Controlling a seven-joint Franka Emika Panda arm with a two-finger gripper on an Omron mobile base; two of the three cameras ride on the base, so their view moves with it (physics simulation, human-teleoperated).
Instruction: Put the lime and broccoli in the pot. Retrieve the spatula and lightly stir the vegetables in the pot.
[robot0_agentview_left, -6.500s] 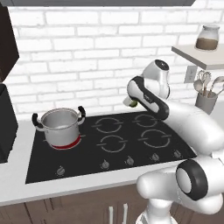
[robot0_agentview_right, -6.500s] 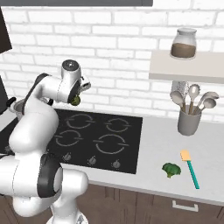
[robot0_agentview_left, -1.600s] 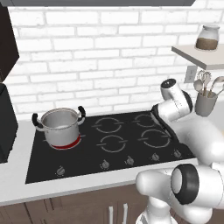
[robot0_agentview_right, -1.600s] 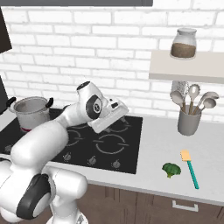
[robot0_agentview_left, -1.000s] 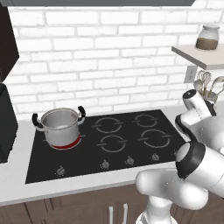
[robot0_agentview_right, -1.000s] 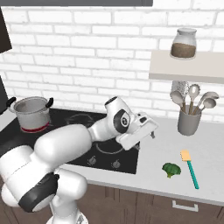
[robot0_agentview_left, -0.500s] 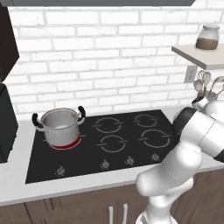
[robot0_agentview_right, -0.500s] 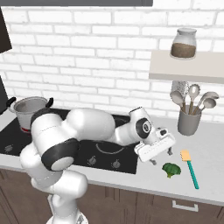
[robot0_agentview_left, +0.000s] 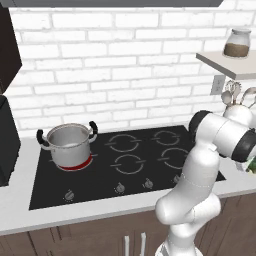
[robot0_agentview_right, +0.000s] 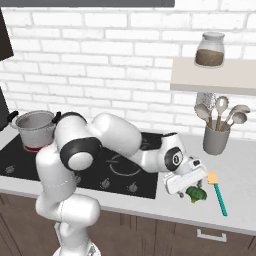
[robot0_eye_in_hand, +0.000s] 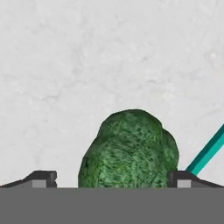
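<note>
The broccoli (robot0_eye_in_hand: 131, 148), a dark green lumpy floret, lies on the pale counter right of the hob and is seen as well as the broccoli (robot0_agentview_right: 197, 194) in the right base view. My gripper (robot0_agentview_right: 189, 186) hangs low over it and is open. In the hand view the gripper (robot0_eye_in_hand: 112, 179) has one fingertip on each side of the floret, apart from it. The spatula (robot0_agentview_right: 219, 193), with a teal handle and a yellow head, lies just right of the broccoli. The steel pot (robot0_agentview_left: 69, 145) stands on the hob's left burner. The lime is out of view.
A grey utensil cup (robot0_agentview_right: 216, 141) with spoons stands at the back right of the counter. A jar (robot0_agentview_right: 209, 50) sits on the wall shelf above it. The black hob (robot0_agentview_left: 125, 162) lies between the pot and the broccoli. The counter's front edge runs close by the broccoli.
The arm has swung right from above the hob to the counter and come down over the broccoli. The jaws first opened to let go of the lime.
</note>
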